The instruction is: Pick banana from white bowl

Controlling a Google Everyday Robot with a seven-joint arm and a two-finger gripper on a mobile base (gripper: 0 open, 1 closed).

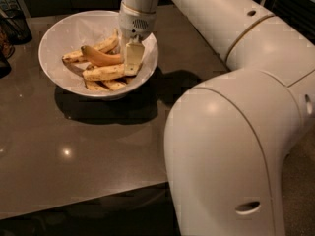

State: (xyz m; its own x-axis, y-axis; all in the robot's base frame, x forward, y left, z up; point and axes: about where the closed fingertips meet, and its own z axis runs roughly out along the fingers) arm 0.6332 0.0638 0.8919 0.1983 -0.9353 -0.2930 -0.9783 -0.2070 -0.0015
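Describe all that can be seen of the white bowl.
The white bowl is large, round and plain, with sloping sides and a smooth surface. It stands upright on the dark glossy table, near its far edge. Several bananas lie piled inside it. The gripper reaches down into the bowl at its right side, onto the bananas.

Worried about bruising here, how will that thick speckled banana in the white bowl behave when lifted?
The banana shows brown speckles, so it is probably soft and easily bruised. Thick and nearly straight, it likely lifts stiffly in one piece. It touches other bananas in the white bowl, so they may shift. The pincer sits at its right-hand end.
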